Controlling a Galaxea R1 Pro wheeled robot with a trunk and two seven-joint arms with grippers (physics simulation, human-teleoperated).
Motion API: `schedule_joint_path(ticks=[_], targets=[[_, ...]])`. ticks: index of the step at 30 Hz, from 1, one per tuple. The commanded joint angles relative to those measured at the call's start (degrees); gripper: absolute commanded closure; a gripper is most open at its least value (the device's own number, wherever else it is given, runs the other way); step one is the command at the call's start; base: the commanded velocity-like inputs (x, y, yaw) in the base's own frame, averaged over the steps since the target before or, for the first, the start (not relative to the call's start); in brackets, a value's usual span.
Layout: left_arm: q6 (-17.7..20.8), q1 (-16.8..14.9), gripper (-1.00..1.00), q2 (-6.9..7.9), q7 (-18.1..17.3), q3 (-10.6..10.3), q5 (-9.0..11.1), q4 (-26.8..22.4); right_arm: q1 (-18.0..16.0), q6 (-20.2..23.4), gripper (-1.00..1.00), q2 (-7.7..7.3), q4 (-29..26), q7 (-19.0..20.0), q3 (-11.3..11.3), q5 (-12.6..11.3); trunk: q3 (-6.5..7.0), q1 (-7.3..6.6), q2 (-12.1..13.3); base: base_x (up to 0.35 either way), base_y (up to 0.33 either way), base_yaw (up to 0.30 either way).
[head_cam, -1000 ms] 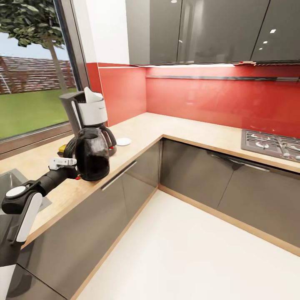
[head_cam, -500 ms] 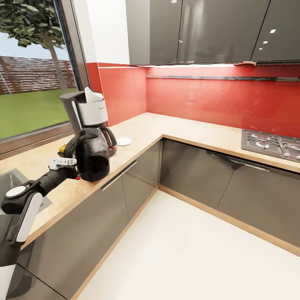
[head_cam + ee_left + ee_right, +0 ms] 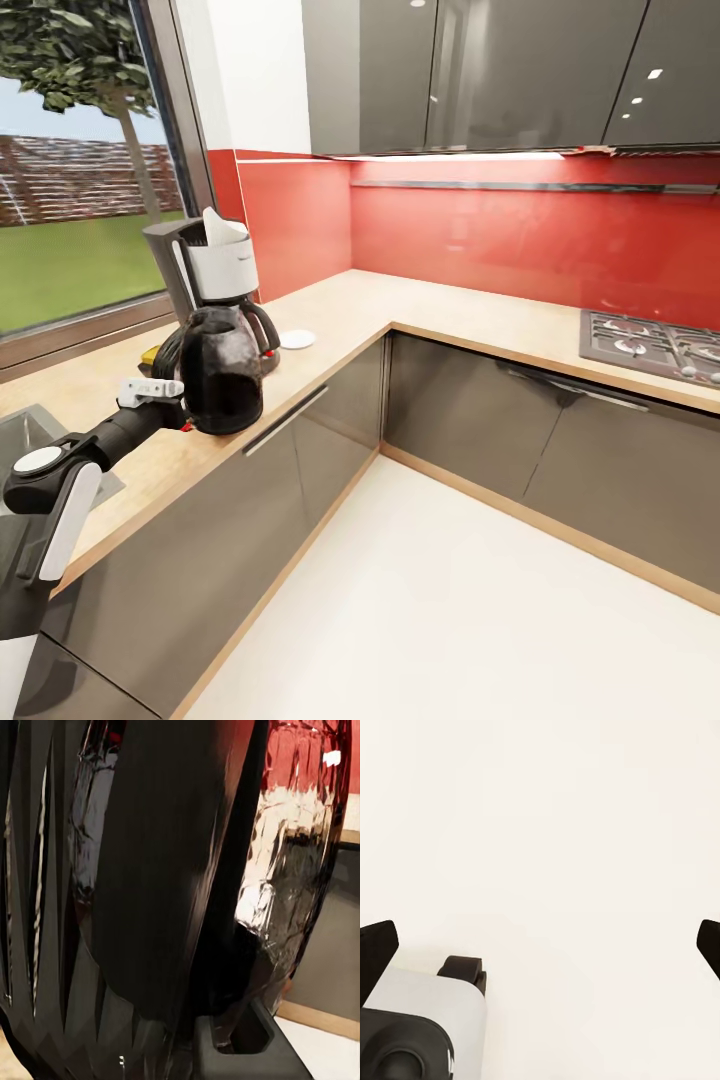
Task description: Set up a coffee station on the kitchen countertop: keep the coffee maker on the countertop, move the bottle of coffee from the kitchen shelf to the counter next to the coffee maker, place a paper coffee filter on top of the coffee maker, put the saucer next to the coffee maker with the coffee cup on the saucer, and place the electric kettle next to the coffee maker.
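Left gripper [image 3: 180,392] clamps the rounded glossy dark kettle [image 3: 222,368] at frame left
Kettle contents unseeable; white paper cone [image 3: 220,227] tops the black coffee maker [image 3: 205,268] on the pale bench [image 3: 440,315]; right gripper [image 3: 544,945] gapes wide

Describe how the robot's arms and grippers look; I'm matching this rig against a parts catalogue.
In the head view, the left arm has a black forearm tube, a white upper-link cover, a round white joint cap and a white wrist block beside the left gripper. The right gripper has two black fingers. No cables are visible.
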Motion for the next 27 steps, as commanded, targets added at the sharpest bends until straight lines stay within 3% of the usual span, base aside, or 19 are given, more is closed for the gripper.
schedule_joint_path(ticks=[1, 27], targets=[[0.45, -0.05, 1.0, -0.01, -0.14, 0.09, 0.53, -0.06, -0.03, -0.19, -1.0, 0.05, 0.02, 0.44, -0.48, 0.48, -0.05, 0.0, -0.03, 0.0, 0.0, 0.0], [0.45, -0.05, 1.0, -0.04, -0.14, 0.09, 0.53, -0.06, -0.03, -0.19, -1.0, 0.05, 0.02, 0.44, -0.48, 0.48, -1.67, 1.97, -3.64, 0.0, 0.0, 0.0]])
